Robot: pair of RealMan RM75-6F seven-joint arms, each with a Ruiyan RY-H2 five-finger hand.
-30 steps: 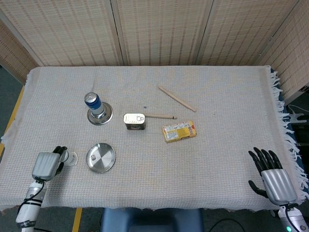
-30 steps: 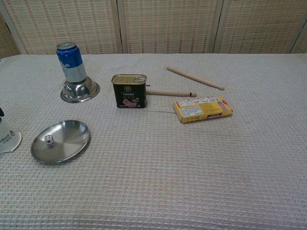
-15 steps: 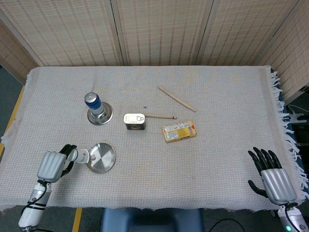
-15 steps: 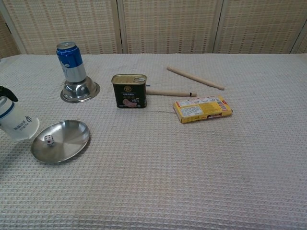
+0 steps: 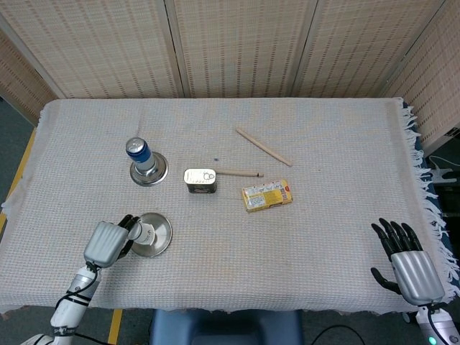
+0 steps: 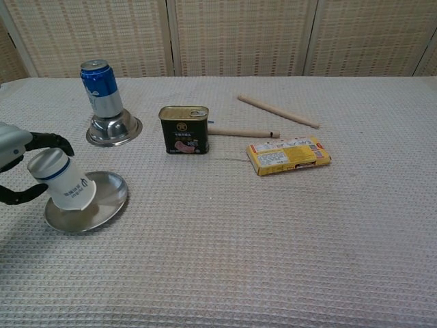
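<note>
My left hand [image 5: 108, 243] [image 6: 13, 160] grips a white paper cup [image 6: 61, 180] [image 5: 146, 233], mouth down and tilted, just above the round steel plate [image 6: 109, 205] [image 5: 162, 231] at the front left. The cup covers the spot where a small die lay on the plate. My right hand [image 5: 408, 262] hovers at the table's front right corner with fingers spread and nothing in it; the chest view does not show it.
A blue can [image 5: 138, 151] [image 6: 101, 89] stands on an upturned steel bowl [image 6: 113, 128]. A tin of meat [image 5: 200, 180] [image 6: 184, 130], two wooden sticks [image 5: 263, 146] [image 5: 239, 173] and a yellow packet [image 5: 267, 195] [image 6: 288, 154] lie mid-table.
My left hand has carried the paper cup rightward from the table's left edge until it hangs over the steel plate, hiding the die. The right hand has stayed put.
</note>
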